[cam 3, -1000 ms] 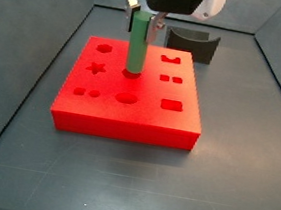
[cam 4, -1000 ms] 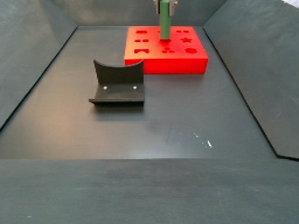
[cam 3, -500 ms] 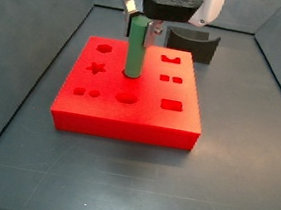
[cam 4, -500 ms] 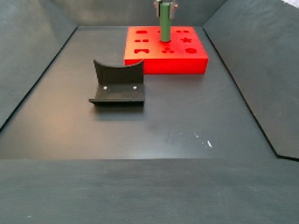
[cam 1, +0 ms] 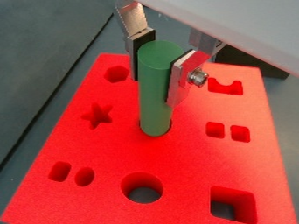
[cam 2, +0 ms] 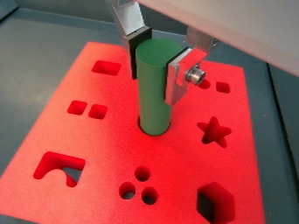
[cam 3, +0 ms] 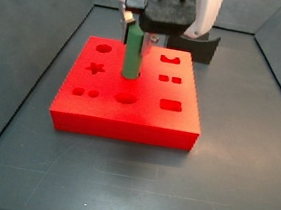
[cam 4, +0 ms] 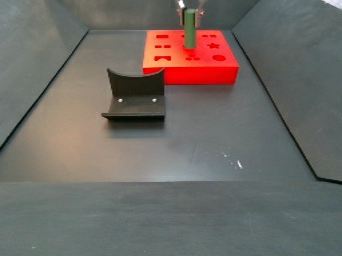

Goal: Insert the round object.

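Note:
The round object, a slim green peg [cam 1: 156, 92], stands upright with its lower end in a round hole near the middle of the red block [cam 1: 105, 149]. It shows in both wrist views [cam 2: 156, 87] and both side views [cam 3: 133, 55] [cam 4: 190, 32]. My gripper [cam 1: 160, 61] is at the peg's top end, its silver fingers [cam 1: 184, 77] with dark pads pressed on opposite sides of it. The gripper also shows in the wrist view [cam 2: 159, 59] and in both side views [cam 3: 138, 26] [cam 4: 189, 12].
The red block [cam 3: 128, 115] has other cut-outs: a larger empty round hole [cam 1: 142, 186], a star [cam 1: 100, 114], squares [cam 1: 228, 132] and a hexagon [cam 1: 117, 73]. The dark fixture [cam 3: 201, 44] [cam 4: 134, 96] stands on the grey floor beside the block. Grey walls enclose the floor.
The gripper has come down with the peg. The peg stands lower now, its lower end deeper in the round hole.

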You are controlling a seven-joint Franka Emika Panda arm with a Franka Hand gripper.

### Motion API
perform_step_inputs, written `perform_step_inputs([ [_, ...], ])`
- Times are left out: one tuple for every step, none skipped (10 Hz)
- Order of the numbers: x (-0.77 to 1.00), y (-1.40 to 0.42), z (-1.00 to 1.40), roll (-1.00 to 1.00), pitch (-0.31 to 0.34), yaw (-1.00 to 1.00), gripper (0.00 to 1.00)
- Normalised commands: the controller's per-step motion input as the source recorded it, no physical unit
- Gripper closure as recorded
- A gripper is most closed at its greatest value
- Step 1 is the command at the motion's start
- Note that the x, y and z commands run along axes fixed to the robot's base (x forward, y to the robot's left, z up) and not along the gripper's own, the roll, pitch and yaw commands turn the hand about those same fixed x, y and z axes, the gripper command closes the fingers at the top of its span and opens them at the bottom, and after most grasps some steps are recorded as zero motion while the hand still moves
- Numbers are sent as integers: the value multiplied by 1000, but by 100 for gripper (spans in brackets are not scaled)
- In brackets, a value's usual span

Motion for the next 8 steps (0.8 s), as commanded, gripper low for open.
perform_step_inputs([
  [0, 0, -831, 0, -167, 0, 100],
  [0, 0, -854, -14, -187, 0, 100],
  [0, 0, -869, -23, -196, 0, 100],
  [0, 0, -877, -21, -194, 0, 100],
  [-11, 0, -857, -10, -203, 0, 100],
  [0, -11, -846, -23, -210, 0, 100],
  [-14, 0, -589, 0, -131, 0, 100],
  [0, 0, 0, 0, 0, 0, 100],
])
